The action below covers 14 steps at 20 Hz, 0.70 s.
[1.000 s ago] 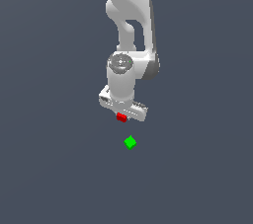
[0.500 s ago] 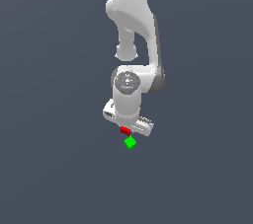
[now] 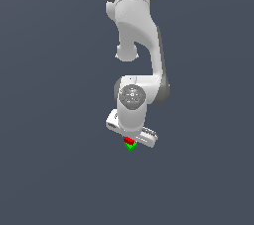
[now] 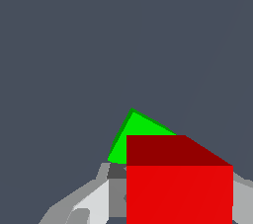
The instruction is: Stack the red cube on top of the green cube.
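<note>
The red cube (image 3: 127, 140) is held between the fingers of my white gripper (image 3: 130, 140), which is shut on it. Directly beneath it, the green cube (image 3: 130, 145) rests on the grey floor, mostly covered by the red one and the gripper body. In the wrist view the red cube (image 4: 179, 182) fills the near part of the picture, with a corner of the green cube (image 4: 134, 136) showing behind it and a grey finger (image 4: 94, 201) beside it. Whether the two cubes touch cannot be told.
The white arm (image 3: 136, 35) rises from the gripper toward the top of the exterior view. A plain dark grey floor (image 3: 54, 169) lies all around.
The arm has carried the red cube down and toward the green cube; a second ago the green cube lay well apart from it, now the red cube sits just above it.
</note>
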Each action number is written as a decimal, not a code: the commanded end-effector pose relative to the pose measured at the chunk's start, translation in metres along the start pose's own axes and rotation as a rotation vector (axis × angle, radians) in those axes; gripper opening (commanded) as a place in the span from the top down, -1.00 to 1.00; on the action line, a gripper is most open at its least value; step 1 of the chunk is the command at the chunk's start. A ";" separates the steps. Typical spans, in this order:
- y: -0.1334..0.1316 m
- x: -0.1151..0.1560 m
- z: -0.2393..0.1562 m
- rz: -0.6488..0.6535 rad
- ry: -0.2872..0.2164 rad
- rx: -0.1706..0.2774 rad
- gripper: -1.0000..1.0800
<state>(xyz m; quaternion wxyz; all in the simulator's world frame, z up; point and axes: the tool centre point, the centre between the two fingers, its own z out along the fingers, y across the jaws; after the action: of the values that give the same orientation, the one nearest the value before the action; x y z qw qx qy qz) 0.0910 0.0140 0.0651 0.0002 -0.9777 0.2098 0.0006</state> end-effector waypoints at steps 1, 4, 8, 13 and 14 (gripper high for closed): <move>-0.004 0.004 0.001 0.000 0.001 0.000 1.00; -0.006 0.007 0.003 0.000 0.001 0.000 1.00; -0.007 0.009 0.003 0.000 0.001 0.000 1.00; -0.007 0.009 0.003 0.000 0.001 0.000 -0.92; -0.007 0.009 0.003 0.000 0.001 0.000 -0.92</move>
<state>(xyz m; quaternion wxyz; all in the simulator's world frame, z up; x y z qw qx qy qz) 0.1017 0.0170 0.0618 0.0000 -0.9777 0.2099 0.0000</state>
